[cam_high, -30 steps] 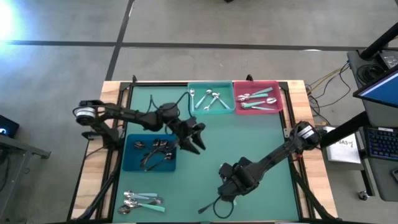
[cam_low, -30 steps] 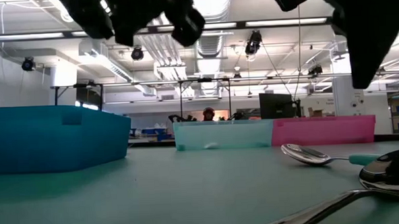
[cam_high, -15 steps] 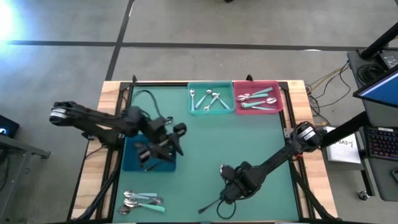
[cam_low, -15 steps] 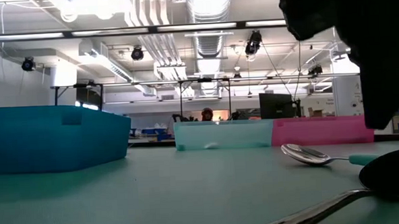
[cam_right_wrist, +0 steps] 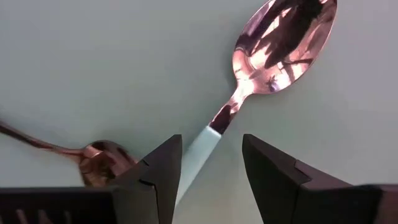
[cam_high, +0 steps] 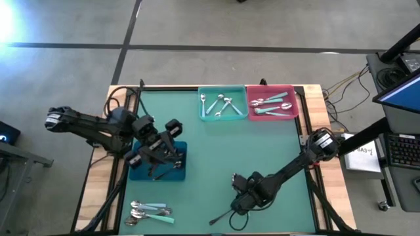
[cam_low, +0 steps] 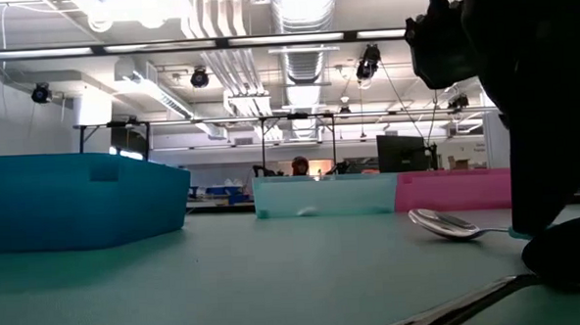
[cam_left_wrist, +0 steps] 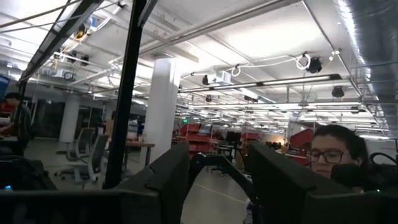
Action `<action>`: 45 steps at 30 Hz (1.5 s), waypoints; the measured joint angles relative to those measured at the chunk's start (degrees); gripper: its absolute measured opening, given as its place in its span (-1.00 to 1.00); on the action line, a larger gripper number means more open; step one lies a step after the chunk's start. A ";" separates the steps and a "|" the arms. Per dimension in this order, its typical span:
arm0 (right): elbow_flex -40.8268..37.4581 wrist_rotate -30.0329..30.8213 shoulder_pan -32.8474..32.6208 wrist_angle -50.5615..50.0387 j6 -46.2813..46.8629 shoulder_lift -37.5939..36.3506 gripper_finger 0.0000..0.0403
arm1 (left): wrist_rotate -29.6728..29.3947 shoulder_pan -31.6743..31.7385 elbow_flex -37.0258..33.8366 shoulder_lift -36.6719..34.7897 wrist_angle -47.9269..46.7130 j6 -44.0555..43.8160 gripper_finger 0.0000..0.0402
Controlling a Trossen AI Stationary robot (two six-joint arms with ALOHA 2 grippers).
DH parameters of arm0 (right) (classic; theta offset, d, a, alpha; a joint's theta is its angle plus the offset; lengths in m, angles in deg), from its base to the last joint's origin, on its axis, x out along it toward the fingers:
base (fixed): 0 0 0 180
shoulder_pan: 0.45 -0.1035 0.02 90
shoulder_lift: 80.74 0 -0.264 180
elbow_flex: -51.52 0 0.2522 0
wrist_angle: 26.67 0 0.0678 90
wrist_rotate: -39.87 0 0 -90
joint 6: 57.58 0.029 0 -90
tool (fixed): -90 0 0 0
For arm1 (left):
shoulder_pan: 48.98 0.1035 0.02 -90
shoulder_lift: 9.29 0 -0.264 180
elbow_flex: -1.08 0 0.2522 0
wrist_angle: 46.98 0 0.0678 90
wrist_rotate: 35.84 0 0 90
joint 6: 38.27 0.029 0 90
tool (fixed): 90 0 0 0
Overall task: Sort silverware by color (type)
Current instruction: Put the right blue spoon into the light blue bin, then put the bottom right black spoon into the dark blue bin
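Mint-teal handle of a spoon [cam_right_wrist: 273, 56] on the table's near right lies between the right claw's [cam_right_wrist: 211, 165] open, empty fingers: descend squarely, close on the handle; left claw [cam_high: 169, 152], also open and empty, hovers over the blue bin [cam_high: 138, 172].

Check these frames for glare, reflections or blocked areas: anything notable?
High view: bright flare in the upper-left corner. Low view: a dark arm silhouette blocks the right side. Right wrist view: the teal-handled shiny spoon mirrors ceiling lights between the open right gripper fingers.
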 joint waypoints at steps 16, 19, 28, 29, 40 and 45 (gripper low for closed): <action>-5.16 0.50 0.11 1.04 -3.23 -0.33 -0.87 | 8.42 -0.02 2.89 1.39 1.04 4.17 -0.25; -5.18 -0.22 0.44 1.09 -3.74 -0.32 -0.87 | 11.61 -0.19 4.41 3.90 0.66 6.09 -0.25; -5.32 -1.02 0.81 1.53 -5.74 -1.05 -0.87 | 6.22 -1.23 9.71 11.90 -13.47 7.18 -0.25; -5.41 -0.43 0.80 1.63 -5.99 -1.43 -0.87 | 4.65 -1.46 9.76 11.77 -15.54 8.58 -0.25; -5.58 12.88 2.54 1.77 -14.46 -8.58 -0.87 | -16.23 -6.49 -0.35 4.34 -25.23 17.24 -0.25; -5.27 22.05 4.59 6.94 -22.54 -13.04 -0.87 | -28.09 -7.67 -8.59 3.87 -21.42 17.89 -0.25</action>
